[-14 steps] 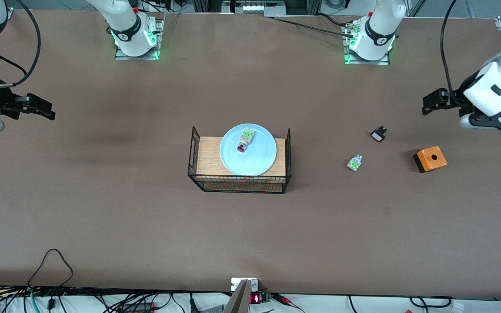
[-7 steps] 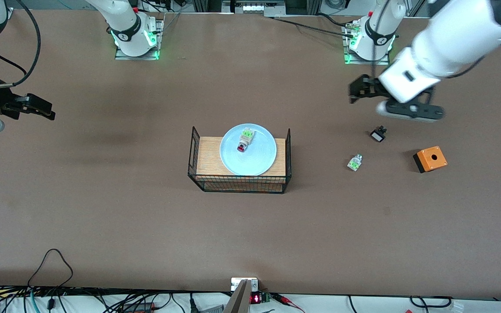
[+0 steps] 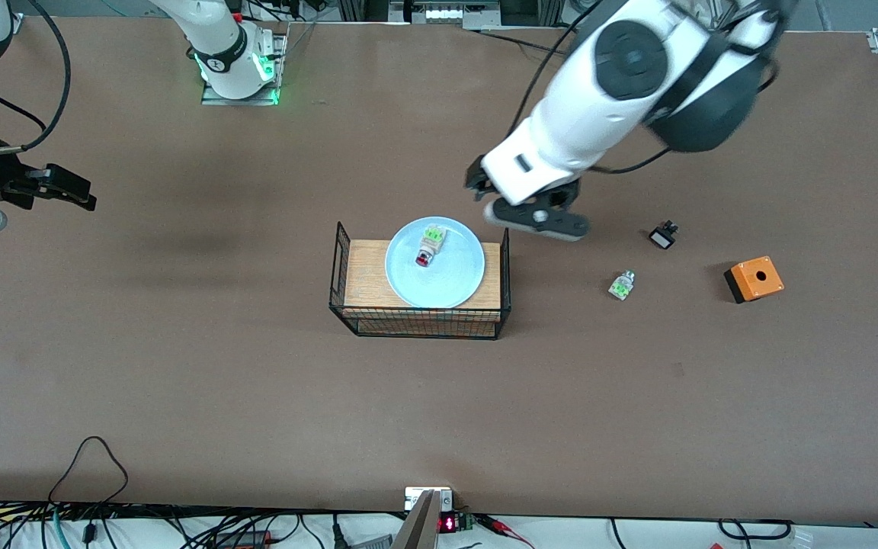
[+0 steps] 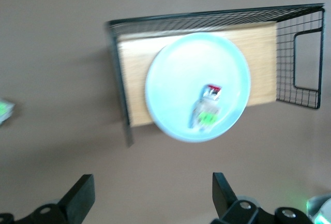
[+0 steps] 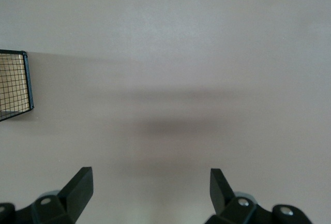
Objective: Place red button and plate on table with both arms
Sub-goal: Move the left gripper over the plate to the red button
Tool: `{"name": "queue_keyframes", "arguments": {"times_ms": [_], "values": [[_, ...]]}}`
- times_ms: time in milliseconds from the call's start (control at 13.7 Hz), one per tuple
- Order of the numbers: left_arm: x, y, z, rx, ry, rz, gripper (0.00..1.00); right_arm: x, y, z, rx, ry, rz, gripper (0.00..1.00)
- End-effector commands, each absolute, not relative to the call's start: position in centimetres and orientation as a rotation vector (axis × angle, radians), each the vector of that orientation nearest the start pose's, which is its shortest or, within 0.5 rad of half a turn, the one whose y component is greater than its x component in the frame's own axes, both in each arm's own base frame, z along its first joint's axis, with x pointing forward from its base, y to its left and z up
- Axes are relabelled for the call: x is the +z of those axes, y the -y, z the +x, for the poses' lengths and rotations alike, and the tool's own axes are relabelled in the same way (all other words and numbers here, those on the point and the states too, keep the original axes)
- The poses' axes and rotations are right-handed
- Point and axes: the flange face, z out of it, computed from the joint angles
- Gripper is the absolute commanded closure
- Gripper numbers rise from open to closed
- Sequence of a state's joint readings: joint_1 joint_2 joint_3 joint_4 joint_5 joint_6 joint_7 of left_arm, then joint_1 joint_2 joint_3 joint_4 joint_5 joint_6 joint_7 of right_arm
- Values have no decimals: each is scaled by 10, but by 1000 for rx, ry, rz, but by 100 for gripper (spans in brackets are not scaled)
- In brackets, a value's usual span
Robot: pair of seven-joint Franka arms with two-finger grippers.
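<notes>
The plate (image 3: 434,263) sits on the wooden floor of the wire basket in the middle of the surface (image 3: 180,381), and the red button (image 3: 429,247) lies on the plate, its red cap pointing toward the front camera and its green end toward the robots' bases. Both task things are inside the basket, so each needs lifting out, probably one per arm. The left gripper (image 3: 485,181) hangs in the air just beside the basket's end wall, on the left arm's side, with its fingers spread wide and nothing between them; in the left wrist view the plate (image 4: 198,87) and button (image 4: 206,107) lie ahead of the open fingers (image 4: 80,195), not yet between them. The right gripper (image 3: 65,187) waits over bare surface near the right arm's end, also wide and empty, well apart from the basket.
</notes>
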State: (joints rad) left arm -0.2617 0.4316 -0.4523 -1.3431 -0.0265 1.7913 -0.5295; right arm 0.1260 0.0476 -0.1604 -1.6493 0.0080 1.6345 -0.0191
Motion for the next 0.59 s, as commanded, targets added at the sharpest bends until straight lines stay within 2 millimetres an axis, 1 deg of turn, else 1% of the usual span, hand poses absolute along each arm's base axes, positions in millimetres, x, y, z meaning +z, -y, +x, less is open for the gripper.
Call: {"name": "queue_keyframes", "arguments": {"times_ms": [0,73,220,293,439,512], "values": [[470,458,547,-3,-283,-3260,0,573,18,567,86,-14,-3147,0],[456,475,537,-41,-299,-3214,0,573,18,567,86,-17,-3147,0],[433,491,540,-109,-336,-3210,0,573,18,567,86,-15,-3145,0],[419,509,531,-117,-381,-3218,0,572,17,567,89,-12,-3147,0],[394,518,532,-109,-391,-3235,0,575,20,567,79,-7,-3145,0],[387,525,527,-105,-407,-3236,0,575,20,568,81,-10,-3145,0]]}}
